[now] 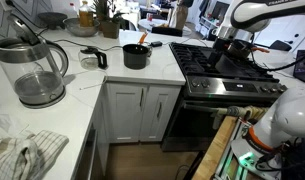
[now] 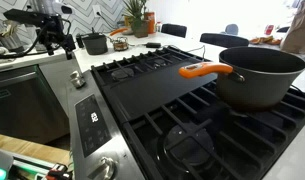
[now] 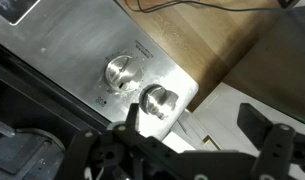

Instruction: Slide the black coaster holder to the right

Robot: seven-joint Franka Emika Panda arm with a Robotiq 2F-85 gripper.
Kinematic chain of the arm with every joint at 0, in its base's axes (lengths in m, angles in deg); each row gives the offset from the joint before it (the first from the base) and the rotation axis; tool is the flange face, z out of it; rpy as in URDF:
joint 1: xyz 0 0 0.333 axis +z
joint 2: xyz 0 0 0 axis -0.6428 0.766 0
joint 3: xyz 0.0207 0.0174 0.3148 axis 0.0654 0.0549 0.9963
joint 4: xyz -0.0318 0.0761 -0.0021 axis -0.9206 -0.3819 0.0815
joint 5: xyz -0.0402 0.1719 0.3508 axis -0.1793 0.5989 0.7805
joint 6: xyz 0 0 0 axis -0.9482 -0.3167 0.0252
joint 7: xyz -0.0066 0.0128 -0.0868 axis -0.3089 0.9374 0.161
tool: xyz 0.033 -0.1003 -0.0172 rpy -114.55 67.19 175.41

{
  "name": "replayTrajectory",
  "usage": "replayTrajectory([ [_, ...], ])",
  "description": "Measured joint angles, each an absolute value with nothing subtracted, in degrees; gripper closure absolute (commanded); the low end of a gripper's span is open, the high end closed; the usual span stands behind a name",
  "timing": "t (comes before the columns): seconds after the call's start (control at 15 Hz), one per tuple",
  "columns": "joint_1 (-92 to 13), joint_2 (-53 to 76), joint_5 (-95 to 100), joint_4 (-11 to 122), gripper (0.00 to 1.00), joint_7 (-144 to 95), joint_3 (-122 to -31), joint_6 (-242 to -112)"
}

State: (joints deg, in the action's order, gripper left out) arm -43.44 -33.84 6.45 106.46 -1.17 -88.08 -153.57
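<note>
In an exterior view the black coaster holder [image 1: 80, 27] appears to be the round wire item beside the black pot on the white table [image 1: 87, 95], though it is too small there to make out any coasters inside. It lies at about 9 o'clock from the black pot [image 1: 137, 57], which has an orange handle, and it is clear of that pot. A glass kettle [image 1: 34, 72] sits nearer the camera at about 8 o'clock of the pot. The hand [image 1: 224, 42] hangs over the stove [image 1: 227, 68], out at 3 o'clock from the black pot and well apart from the holder, touching nothing on the table. In the wrist view the hand [image 3: 195, 122] is released: its two dark fingers [image 3: 257, 120] stand wide apart with nothing between them, and beneath them lie the steel front panel of the stove and two round knobs [image 3: 157, 100], with wooden floor at 1 o'clock. In an exterior view the hand [image 2: 60, 42] hangs at 9 o'clock of the black pot [image 2: 92, 43], while a larger dark pot with an orange handle [image 2: 260, 75] rests on the burner grates close to the camera.
</note>
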Motion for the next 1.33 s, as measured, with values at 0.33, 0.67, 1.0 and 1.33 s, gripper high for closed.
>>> replayTrajectory([
  [0.33, -43.4, -33.8, 6.5, 106.5, 0.0, -1.2, -88.1, -153.6],
  [0.67, -43.8, -31.3, 13.2, 101.1, 0.0, -5.5, -88.0, -151.7],
  [1.0, -45.1, -21.7, 21.0, 87.0, 0.0, -14.8, -88.1, -150.3],
  [1.33, -46.8, -9.7, 27.2, 74.3, 0.0, -25.3, -87.9, -151.4],
])
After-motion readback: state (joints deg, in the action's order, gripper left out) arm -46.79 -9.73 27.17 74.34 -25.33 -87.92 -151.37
